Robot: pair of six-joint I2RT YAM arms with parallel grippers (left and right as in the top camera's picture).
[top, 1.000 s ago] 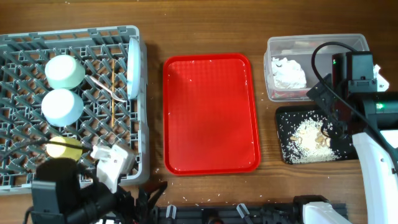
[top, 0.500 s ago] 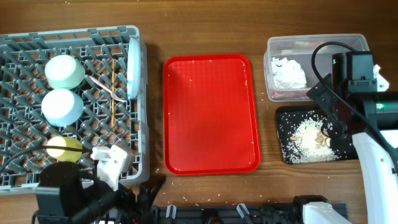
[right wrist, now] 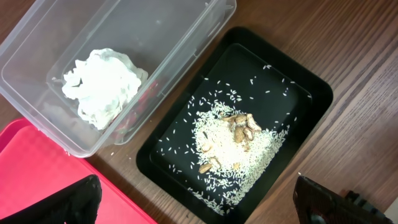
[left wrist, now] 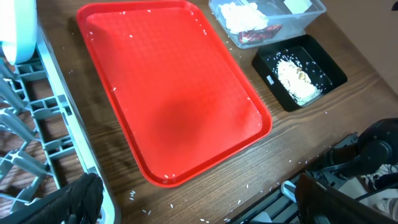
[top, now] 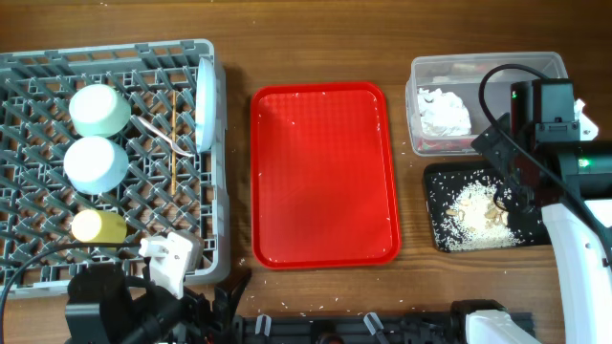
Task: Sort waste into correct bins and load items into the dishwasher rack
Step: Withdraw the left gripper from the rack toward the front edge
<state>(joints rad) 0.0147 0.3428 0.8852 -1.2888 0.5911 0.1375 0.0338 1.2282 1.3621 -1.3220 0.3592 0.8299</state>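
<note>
The grey dishwasher rack (top: 29, 67) holds two pale blue bowls (top: 99, 110) (top: 95, 163), a yellow-green cup (top: 98, 226), an upright pale blue plate (top: 205, 105) and chopsticks (top: 172, 158). The clear tub (top: 535, 65) holds a crumpled white napkin (right wrist: 102, 84) and a red scrap (left wrist: 252, 36). The black tray (right wrist: 311, 93) holds rice and beige scraps (right wrist: 233, 146). My left gripper (left wrist: 199, 205) is open and empty, well above the table's front edge between the rack and the red tray. My right gripper (right wrist: 202, 205) is open and empty above the black tray's back edge.
The red serving tray (top: 323, 172) lies in the middle with a few rice grains on it. Loose rice grains (left wrist: 134, 196) lie on the wood by its front corner. The arm bases stand along the front edge.
My left arm has moved down a little, and the yellow-green cup now shows fully. The right arm has not moved.
</note>
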